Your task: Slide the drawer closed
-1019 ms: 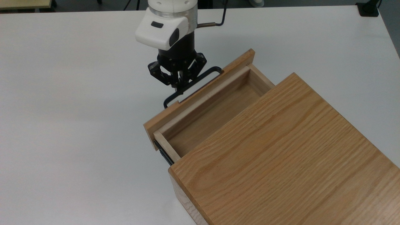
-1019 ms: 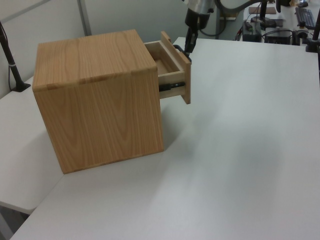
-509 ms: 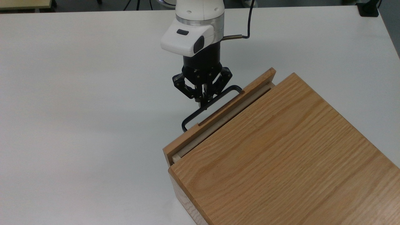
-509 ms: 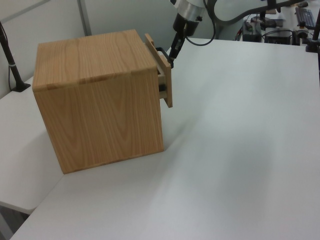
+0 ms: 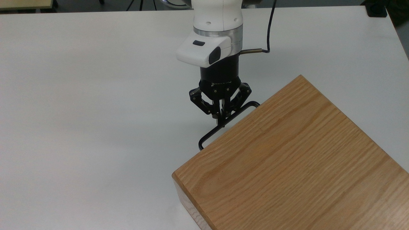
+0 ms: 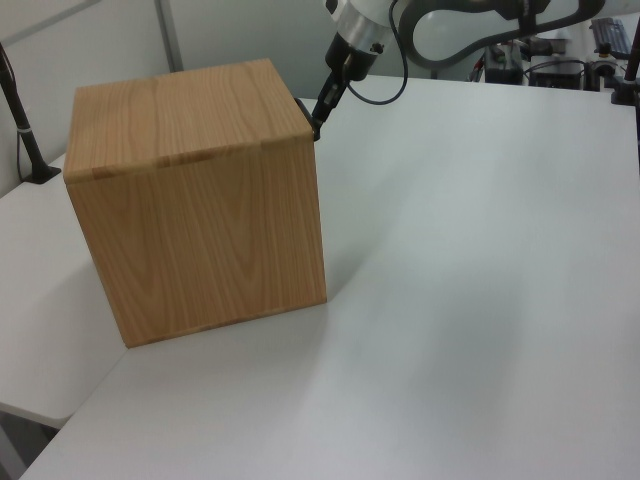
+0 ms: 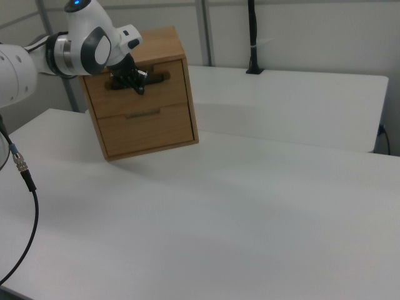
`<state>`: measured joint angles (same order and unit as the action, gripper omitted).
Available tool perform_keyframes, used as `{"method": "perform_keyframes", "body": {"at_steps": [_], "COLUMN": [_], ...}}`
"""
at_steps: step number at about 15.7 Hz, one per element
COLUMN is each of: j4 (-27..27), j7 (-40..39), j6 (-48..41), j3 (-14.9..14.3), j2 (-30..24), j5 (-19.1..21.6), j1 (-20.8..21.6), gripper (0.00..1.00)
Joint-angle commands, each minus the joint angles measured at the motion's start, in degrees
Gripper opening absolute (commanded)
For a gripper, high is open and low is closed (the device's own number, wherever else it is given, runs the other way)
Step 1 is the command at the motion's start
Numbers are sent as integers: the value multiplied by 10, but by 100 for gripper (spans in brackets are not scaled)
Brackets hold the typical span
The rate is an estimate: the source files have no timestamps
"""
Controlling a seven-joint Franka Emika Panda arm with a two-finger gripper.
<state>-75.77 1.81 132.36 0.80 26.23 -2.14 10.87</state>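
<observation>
The drawer (image 7: pixel 137 87) sat at the top of the big wooden box (image 5: pixel 287 153), and it looked pushed all the way in. In the right view its front was flat with the front of the box, just above a second drawer front (image 7: pixel 147 128) lower down. In the top view the tray part was tucked out of sight under the box's wide top, and from the drawer just the thin black handle (image 5: pixel 209 135) poked out past the edge. The robot's gripper (image 5: pixel 221 118) was right at that handle, near its middle. Its two fingers were pressed close together around the thin bar, pinching it. In the left view the gripper (image 6: pixel 318 112) was up against the top corner of the box, so it was very near the wood. The box stood on a white table (image 5: pixel 80 111), with nothing else close to it. So the sliding step seemed to be at its very end, and the job looked almost done. The next move would likely be to let go: the fingers would need to spread apart enough to clear the bar, and then the arm would need to back straight away from the box. It should move gently, because if a finger caught on the handle it could tug the drawer back out a little.
</observation>
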Motion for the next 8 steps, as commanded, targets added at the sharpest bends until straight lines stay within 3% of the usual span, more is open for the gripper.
{"method": "perform_keyframes", "body": {"at_steps": [1, 5, 8], "j4": [21, -9, -36], "j7": [32, 24, -28], "j6": [35, 24, -46], "j3": [-4, -4, -4], "j2": [21, -16, -49], "j5": [-9, -16, -16], "j1": [15, -1, -22], "gripper": [6, 9, 10]}}
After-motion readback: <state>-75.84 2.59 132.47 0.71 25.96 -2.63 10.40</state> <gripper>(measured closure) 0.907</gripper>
